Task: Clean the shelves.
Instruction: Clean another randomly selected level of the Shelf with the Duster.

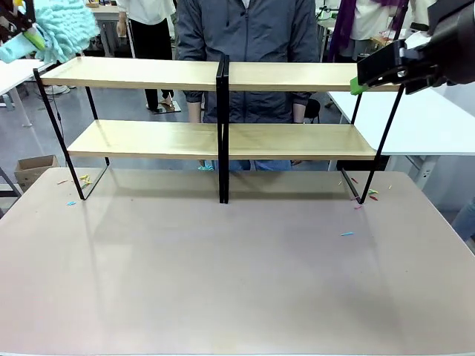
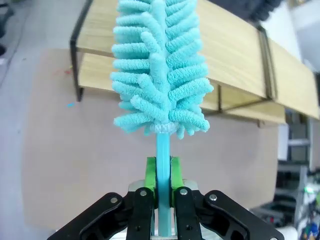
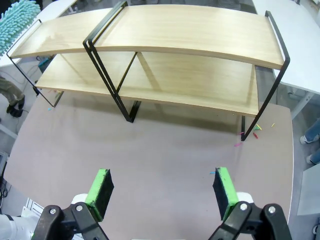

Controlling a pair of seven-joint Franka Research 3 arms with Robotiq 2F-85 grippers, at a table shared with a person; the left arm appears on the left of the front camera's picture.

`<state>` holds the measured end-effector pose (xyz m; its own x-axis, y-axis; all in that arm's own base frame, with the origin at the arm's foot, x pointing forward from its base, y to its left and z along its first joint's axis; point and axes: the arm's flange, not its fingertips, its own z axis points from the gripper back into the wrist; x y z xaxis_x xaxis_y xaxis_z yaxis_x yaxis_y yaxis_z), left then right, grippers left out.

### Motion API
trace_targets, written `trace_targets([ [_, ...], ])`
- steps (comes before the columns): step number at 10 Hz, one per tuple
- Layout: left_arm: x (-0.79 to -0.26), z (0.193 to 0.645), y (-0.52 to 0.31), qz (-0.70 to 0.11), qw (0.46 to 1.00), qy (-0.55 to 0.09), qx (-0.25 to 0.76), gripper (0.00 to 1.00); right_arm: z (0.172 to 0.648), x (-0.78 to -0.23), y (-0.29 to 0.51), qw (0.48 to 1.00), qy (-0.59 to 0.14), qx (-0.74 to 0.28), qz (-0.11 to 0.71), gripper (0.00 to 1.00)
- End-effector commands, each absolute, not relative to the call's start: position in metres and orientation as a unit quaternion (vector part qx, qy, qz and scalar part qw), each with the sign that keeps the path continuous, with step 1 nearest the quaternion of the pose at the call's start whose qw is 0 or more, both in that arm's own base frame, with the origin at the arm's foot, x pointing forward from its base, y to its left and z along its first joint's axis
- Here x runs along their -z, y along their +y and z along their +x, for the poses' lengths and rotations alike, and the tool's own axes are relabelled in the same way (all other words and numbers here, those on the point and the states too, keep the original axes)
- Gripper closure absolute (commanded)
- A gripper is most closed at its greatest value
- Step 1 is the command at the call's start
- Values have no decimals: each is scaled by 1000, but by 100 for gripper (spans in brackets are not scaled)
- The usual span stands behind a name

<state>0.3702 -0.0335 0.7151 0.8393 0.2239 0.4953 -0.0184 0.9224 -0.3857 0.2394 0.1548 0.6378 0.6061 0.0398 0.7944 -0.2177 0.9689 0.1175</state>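
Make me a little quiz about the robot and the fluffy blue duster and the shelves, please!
1. True or false: the left gripper is shut on the handle of the duster.
2. How do the right gripper's jaws stand? A) wide open with nothing between them B) shut on a cloth C) shut on the duster
3. What lies on the table near the feet of the shelves?

Key:
1. True. The green pads pinch the thin teal handle, and the fluffy head stands up beyond the fingers.
2. A. The two green pads stand far apart, above the table.
3. Small colourful scraps, a few by each end of the frame.
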Motion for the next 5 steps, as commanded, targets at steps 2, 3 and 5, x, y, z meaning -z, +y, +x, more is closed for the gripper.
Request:
trace_targets([
  [2,-718,329,25,-316,909,-234,137,88,240,-638,155,891,-437,-71,103,0],
  [3,-719,314,57,-363,881,-226,203,88,240,-638,155,891,-437,-71,103,0],
  [5,-708,301,115,-435,820,-247,279,88,240,-638,155,891,-437,-71,103,0],
])
